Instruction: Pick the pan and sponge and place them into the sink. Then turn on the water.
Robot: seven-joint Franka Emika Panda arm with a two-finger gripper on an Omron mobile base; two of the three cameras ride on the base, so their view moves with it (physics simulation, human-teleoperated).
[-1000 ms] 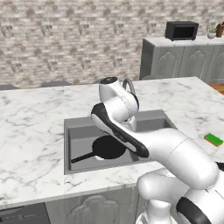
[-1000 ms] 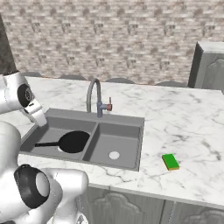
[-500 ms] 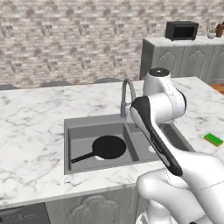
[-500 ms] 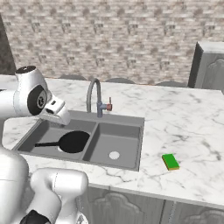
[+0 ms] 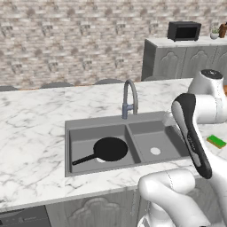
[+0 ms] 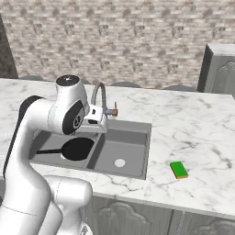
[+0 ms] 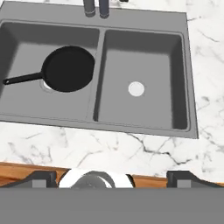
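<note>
The black pan [image 5: 111, 148] [image 6: 78, 148] [image 7: 70, 69] lies flat in the left basin of the grey sink [image 5: 128, 125] [image 6: 137, 126] [image 7: 131, 127], its handle pointing left. On the marble to the right of the sink rests the green sponge [image 5: 217, 141] [image 6: 179, 170]. My gripper [image 7: 113, 177] hovers high over the sink's near rim, open, with nothing between its widely spread fingertips [image 7: 41, 177]. Its white hand [image 6: 95, 118] sits in front of the faucet [image 5: 129, 95] [image 6: 102, 94] [image 7: 96, 6]. I see no water at the spout.
White marble counter [image 5: 35, 133] surrounds the sink. The right basin [image 7: 136, 89] holds just its drain. Grey cabinets with a microwave [image 5: 184, 31] stand at the back right before a brick wall. My arm's forearm [image 5: 190, 133] crosses the sink's right side.
The arm has swung from over the left basin toward the right, carrying the open hand to the sink's middle. The pan stays in the left basin; the sponge has not moved.
</note>
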